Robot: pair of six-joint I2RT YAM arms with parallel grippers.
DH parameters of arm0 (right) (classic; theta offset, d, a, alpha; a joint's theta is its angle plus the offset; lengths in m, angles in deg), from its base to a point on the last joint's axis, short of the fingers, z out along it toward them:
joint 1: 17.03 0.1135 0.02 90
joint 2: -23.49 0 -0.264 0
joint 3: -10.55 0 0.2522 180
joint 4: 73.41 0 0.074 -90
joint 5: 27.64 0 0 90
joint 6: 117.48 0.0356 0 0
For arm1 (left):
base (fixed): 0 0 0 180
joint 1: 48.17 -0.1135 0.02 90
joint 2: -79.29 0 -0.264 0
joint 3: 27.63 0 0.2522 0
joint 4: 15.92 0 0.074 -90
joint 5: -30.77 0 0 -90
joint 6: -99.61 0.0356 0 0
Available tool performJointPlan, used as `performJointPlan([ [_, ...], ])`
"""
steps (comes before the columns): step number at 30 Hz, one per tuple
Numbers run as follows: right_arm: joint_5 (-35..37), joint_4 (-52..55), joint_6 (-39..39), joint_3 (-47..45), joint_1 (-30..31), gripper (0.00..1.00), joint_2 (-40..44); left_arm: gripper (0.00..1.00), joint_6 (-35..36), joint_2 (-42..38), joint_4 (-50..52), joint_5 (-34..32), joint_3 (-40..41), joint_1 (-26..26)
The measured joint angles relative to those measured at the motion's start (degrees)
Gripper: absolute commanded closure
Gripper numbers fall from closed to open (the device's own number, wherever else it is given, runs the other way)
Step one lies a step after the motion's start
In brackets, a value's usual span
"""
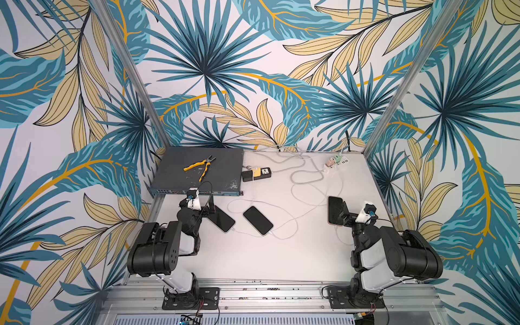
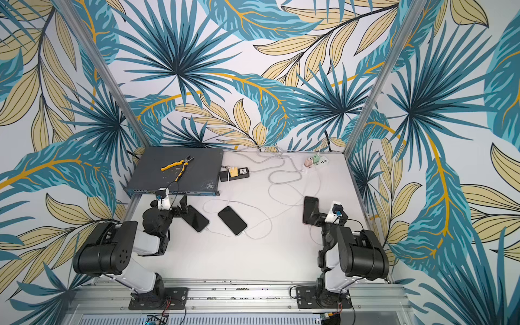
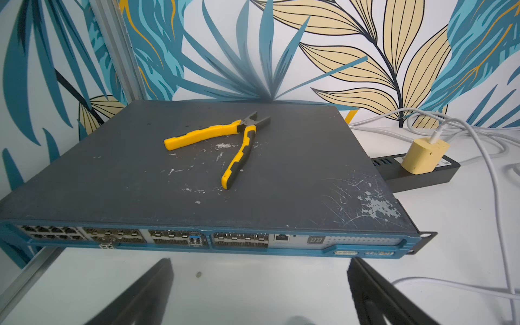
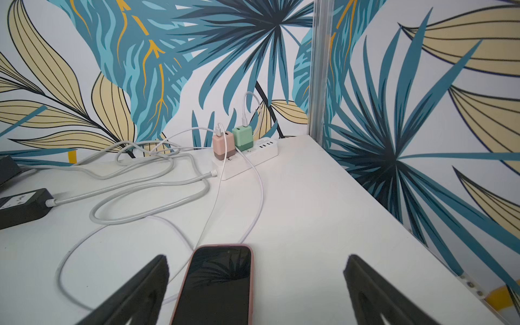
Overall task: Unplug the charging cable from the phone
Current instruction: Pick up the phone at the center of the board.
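— So, which step?

— Only the approach, apparently; nothing unplugged yet. Left gripper spread wide, empty, facing the network switch. Right gripper equally wide, empty, held well above the pink-cased phone on the white table, no grip on it.

— And next?

— Probably steadying that phone with one gripper, pinching the plug of the charging cable with the other, then pulling straight out. Plug end hidden beneath the wrist, though.
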Motion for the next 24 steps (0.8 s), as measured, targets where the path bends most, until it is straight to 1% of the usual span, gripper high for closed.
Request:
performJointPlan([
  [3,-2.01,-0.2,-0.76,-0.26,0.0,0.0,-0.02,0.0,0.2,0.0,0.74,0.46,-0.26,0.02],
  [7,-5.31,-0.2,-1.86,-0.33,0.0,0.0,-0.22,0.0,2.4,-0.02,6.4,5.27,-4.22,0.31],
  [9,-5.86,-0.2,-2.1,-0.37,0.0,0.0,-0.24,0.0,3.52,-0.33,7.96,7.61,-5.68,0.76],
  [15,-5.73,-0.2,-2.1,-0.37,0.0,0.0,-0.24,0.0,4.9,-0.92,10.05,10.19,-5.88,0.98],
  [24,-3.82,-0.2,-2.08,-0.37,0.0,0.0,-0.24,0.0,5.2,-0.92,11.17,10.75,-5.88,1.03],
])
